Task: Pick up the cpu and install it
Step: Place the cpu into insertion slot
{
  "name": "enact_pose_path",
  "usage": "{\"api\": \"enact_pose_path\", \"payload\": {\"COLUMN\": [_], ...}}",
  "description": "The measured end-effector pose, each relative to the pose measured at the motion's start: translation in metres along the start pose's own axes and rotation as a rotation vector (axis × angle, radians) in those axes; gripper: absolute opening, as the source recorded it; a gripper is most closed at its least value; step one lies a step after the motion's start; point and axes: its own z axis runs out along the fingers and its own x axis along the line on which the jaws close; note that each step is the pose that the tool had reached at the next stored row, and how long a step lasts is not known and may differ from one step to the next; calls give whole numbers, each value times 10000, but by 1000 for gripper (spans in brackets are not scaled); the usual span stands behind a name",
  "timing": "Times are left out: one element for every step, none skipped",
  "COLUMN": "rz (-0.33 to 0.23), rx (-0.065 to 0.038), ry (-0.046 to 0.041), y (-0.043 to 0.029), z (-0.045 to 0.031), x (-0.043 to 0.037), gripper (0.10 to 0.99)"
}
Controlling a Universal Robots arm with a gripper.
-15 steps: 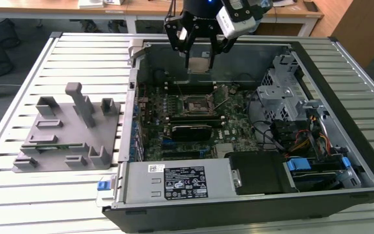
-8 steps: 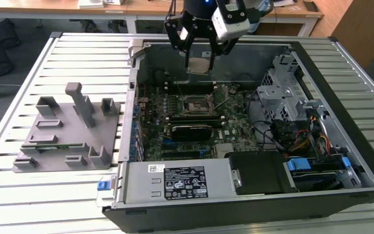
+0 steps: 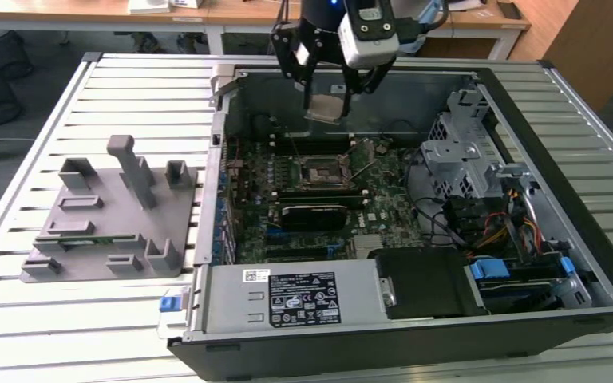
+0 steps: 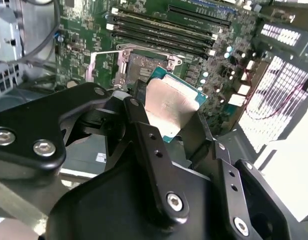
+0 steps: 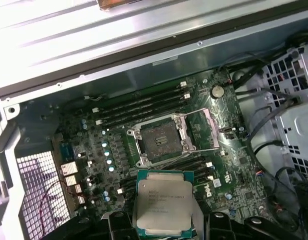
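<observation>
Pincer (image 3: 326,108): closed on the cpu (image 5: 162,202), one finger on each of two opposite edges, with nothing else in its grip.
Cpu: held in the air above the socket (image 5: 161,141) and well clear of it, with the metal lid facing the wrist.
Socket: open on the motherboard inside the computer case (image 3: 392,351); the retaining frame (image 5: 207,129) stands swung back beside the socket, so its contact field is bare.
Tilt risk: in the exterior view the chip looks canted over the socket, though the angle is hard to judge. If it meets the socket unevenly, one corner would dig into the contacts and bend them.
Orientation risk: if the chip is turned the wrong way relative to the socket's keys, it would not seat, and pressing it would damage both.
Offset risk: the chip sits off to one side of the socket's centre, so coming down there could land it on the socket rim.
Slip risk: the hold is only on thin edges, so a jolt could shift the chip or drop it onto the socket.
Neighbour risk: the memory sticks (image 5: 144,105) lie close beside the socket, and the wide fingers could catch them or the raised frame.
</observation>
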Motion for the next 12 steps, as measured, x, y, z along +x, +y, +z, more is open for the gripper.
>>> {"api": "enact_pose_path", "payload": {"rz": [178,369,542,723,892,1065,1239,1410,1593,1759,1914,2065], "rx": [-1,-1,-1,-2,-3,-4,-3,-4,-5,-4,-4,-6], "ry": [-8,-16,-24,-32,-39,-47,-56,-64,-73,-80,-87,-94], "y": [0,0,0,0,0,-1,-1,-1,-1,-1,-1,-1], "z": [2,3,5,6,8,10,12,14,15,16,17,18], "x": [0,0,0,0,0,0,0,0,0,0,0,0], "gripper": [529,529,529,529,529,529,529,529,529,529,529,529]}}
